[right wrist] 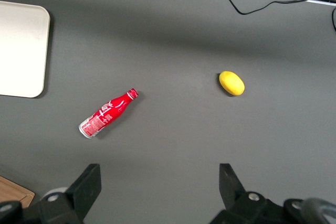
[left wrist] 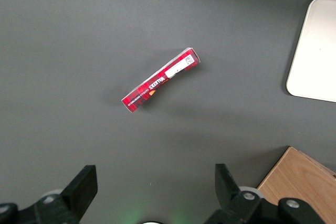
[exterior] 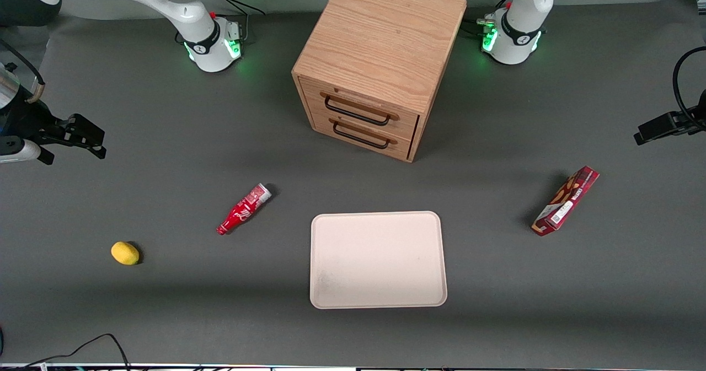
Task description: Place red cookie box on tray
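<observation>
White lettering faces up on the red cookie box (exterior: 566, 200), which lies flat on the dark table (exterior: 496, 283) toward my working end, its long axis running roughly from one o'clock to seven o'clock in the front view. From my wrist camera the red cookie box (left wrist: 160, 81) shows its white barcode label near one end. My gripper (left wrist: 155, 192) hangs high above the table with the box below it, untouched; my fingers (left wrist: 84, 184) are spread wide and hold nothing. The tray (exterior: 378, 259) sits well apart from the box, toward the table's middle and a little nearer the front camera, bare on top. At about twelve o'clock from the tray stands a wooden drawer cabinet (exterior: 380, 62). Toward the parked arm's end lie a red soda bottle (exterior: 243, 209) and a yellow lemon (exterior: 125, 253).
</observation>
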`<control>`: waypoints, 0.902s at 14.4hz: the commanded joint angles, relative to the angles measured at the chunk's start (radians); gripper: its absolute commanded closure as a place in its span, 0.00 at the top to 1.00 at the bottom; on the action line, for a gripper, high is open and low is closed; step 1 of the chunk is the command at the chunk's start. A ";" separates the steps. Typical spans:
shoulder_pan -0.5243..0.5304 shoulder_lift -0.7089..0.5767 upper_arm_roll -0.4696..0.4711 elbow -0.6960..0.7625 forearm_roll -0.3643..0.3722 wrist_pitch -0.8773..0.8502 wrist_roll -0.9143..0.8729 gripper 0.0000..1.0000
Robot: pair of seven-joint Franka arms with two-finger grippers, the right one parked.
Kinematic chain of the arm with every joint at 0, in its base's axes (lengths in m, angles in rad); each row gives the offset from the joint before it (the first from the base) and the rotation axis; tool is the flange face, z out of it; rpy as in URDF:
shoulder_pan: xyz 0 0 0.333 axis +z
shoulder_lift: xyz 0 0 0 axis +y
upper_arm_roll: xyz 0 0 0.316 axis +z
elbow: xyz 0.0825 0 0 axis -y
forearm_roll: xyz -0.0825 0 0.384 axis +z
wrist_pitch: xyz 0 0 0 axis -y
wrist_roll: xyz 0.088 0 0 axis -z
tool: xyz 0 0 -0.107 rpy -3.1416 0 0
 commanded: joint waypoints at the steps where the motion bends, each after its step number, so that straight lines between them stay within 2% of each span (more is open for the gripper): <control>1: 0.002 0.008 0.001 0.029 0.002 -0.025 0.010 1.00; 11: 0.000 0.020 0.001 0.009 0.004 0.000 0.024 1.00; 13: -0.001 0.023 0.000 -0.016 0.024 0.020 0.025 1.00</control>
